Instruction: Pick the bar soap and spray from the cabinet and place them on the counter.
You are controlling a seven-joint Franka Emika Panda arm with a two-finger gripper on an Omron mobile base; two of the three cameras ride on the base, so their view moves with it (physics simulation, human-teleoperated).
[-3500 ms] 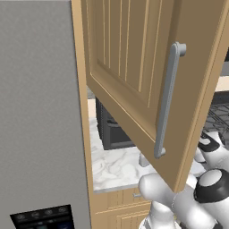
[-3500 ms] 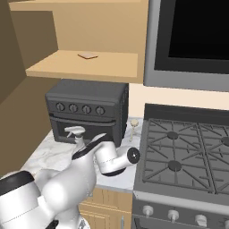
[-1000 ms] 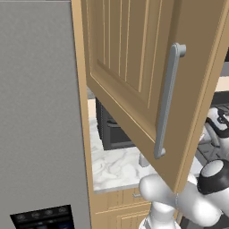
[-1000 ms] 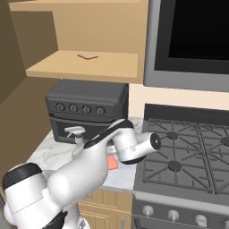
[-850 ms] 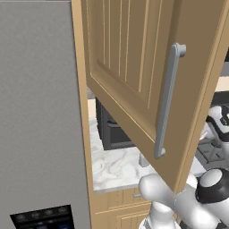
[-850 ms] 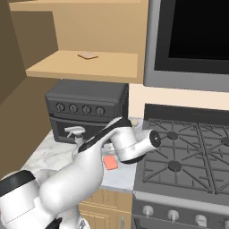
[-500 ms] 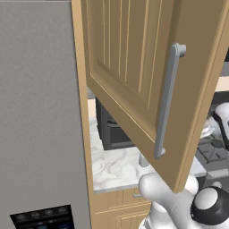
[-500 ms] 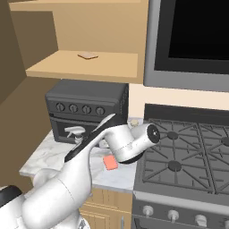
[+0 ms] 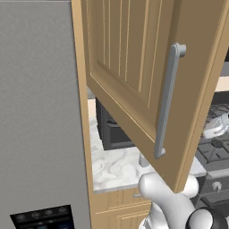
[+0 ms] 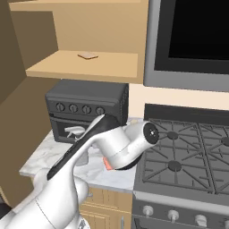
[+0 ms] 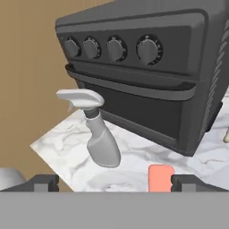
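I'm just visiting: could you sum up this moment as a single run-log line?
gripper: open, nothing held | bar soap: on counter, beyond the fingertips | spray: upright on counter by toaster oven | cabinet: door open

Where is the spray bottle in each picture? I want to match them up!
Left base view: the spray bottle may be the small grey bit under the cabinet door; too little shows to be sure.
Right base view: left of middle, its pale trigger sticks out in front of the oven.
Hand view: it stands left of middle on the marble counter.
Shared landmark: the dark toaster oven.
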